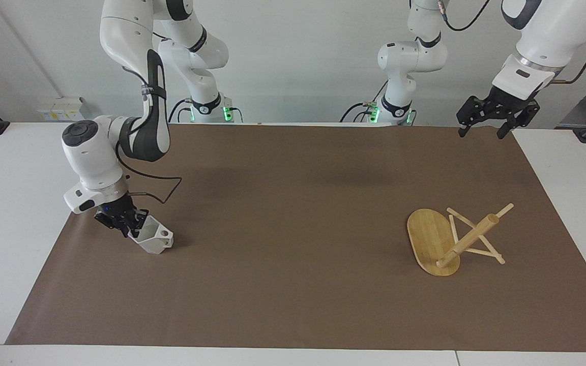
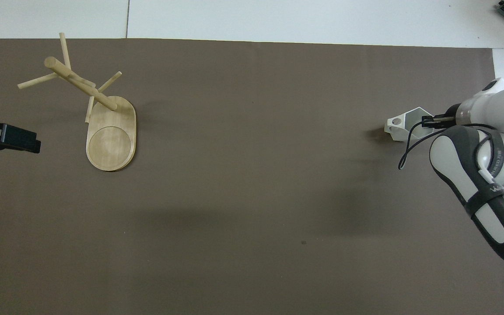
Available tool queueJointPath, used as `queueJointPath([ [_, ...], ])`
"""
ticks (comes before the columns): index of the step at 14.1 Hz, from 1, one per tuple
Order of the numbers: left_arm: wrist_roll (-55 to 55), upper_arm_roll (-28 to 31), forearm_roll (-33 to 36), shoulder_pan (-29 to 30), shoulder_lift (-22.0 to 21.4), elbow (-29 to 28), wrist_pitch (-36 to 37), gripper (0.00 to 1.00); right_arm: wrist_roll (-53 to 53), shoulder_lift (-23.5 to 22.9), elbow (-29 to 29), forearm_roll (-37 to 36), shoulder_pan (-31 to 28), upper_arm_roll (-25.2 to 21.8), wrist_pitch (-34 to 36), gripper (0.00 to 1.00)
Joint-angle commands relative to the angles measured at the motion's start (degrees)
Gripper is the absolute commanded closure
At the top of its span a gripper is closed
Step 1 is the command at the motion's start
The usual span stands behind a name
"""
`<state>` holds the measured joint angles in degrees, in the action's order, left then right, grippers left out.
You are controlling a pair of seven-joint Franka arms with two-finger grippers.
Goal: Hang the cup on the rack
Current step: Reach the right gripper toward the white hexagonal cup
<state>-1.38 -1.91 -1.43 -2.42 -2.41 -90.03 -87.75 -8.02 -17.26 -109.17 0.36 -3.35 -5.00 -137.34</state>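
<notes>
A brown mat (image 1: 293, 229) covers most of the white tabletop (image 1: 13, 213), with a plain pale wall above the arm bases; lettering on the right arm's dark band shows in the overhead view but cannot be read. At the right arm's end, the right hand (image 1: 126, 224) is closing on the rim of the white cup (image 1: 153, 238), which is tilted on the mat. The bamboo rack (image 1: 443, 239) stands at the left arm's end, well apart from the cup, and the left hand (image 1: 484, 124) waits with fingers spread over the mat's corner by the left arm's base.

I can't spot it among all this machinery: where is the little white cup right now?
The cup sits on the brown mat at the right arm's end of the table, with the right claw at its rim, well apart from the wooden rack at the left arm's end.
</notes>
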Motion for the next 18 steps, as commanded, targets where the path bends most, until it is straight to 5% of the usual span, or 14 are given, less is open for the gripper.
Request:
queueJointPath([
  [1,-0.3,0.0,-0.6,0.5,-1.3,-1.3,0.5,0.00,0.8,0.5,-0.8,0.4,-0.2,0.2,-0.5,0.87],
  [5,-0.4,0.0,-0.6,0.5,-1.3,-1.3,0.4,0.00,0.8,0.6,-0.8,0.4,-0.1,0.2,-0.1,1.00],
  [18,-0.4,0.0,-0.6,0.5,-1.3,-1.3,0.4,0.00,1.5,2.1,3.9,0.4,0.4,1.4,10.0,1.00],
])
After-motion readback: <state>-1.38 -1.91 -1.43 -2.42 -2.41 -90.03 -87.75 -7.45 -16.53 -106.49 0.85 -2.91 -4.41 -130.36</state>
